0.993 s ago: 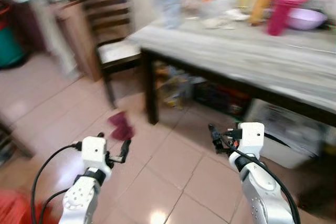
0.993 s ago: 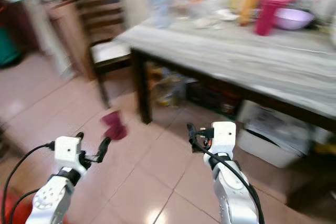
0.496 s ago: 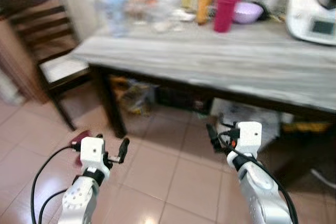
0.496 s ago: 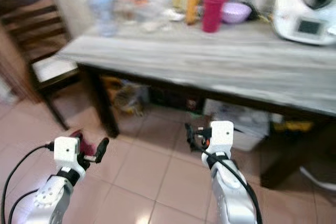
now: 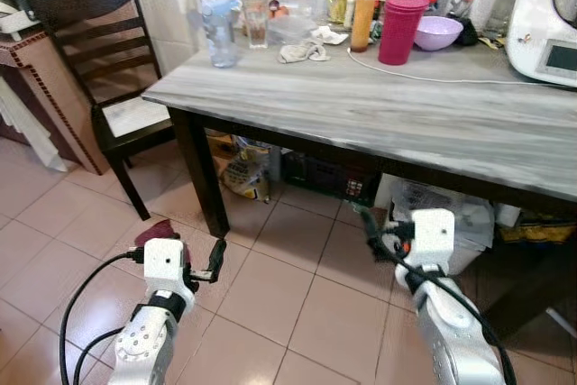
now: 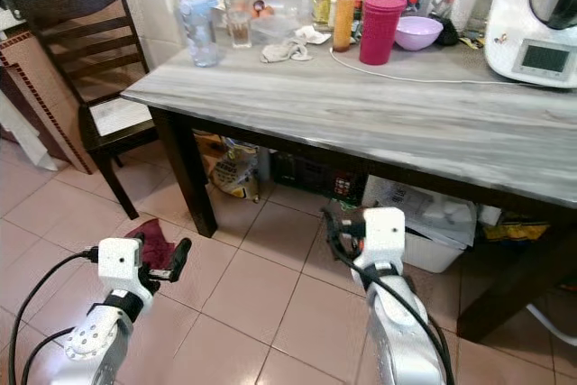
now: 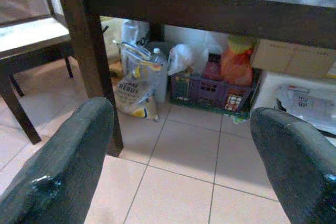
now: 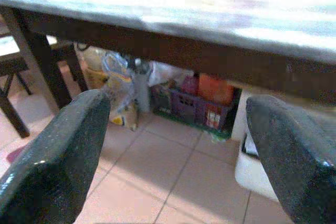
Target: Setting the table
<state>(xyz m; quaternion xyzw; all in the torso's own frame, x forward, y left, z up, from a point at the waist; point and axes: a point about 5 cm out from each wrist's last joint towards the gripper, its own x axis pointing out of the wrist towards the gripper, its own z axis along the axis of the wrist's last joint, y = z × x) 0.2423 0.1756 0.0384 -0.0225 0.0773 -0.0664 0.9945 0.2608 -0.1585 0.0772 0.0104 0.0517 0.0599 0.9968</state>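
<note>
The grey wood-topped table (image 5: 424, 123) with dark legs stands in front of me. At its far edge are a magenta tumbler (image 5: 402, 28), a purple bowl (image 5: 438, 32), an orange bottle (image 5: 363, 18), a blue-lidded jar (image 5: 221, 31), a glass (image 5: 256, 26) and a crumpled cloth (image 5: 302, 50). My left gripper (image 5: 215, 261) is at about table-top height over the floor tiles, short of the table's left leg (image 5: 201, 169). It is open and empty, fingers (image 7: 58, 182) far apart. My right gripper (image 5: 372, 233) is at about the height of the table's front edge, also open and empty, with its pads (image 8: 58, 161) spread wide.
A dark wooden chair (image 5: 108, 87) stands at the table's left end. A maroon rag (image 5: 155, 232) lies on the floor by my left arm. Bags (image 7: 137, 85), a purple crate (image 7: 212, 90) and a white bin (image 6: 433, 227) sit under the table. A white kitchen machine (image 5: 545, 29) stands at right.
The camera has swung right and steadied, so the table now sits square ahead and sharp. Both arms stay held in front, grippers unchanged.
</note>
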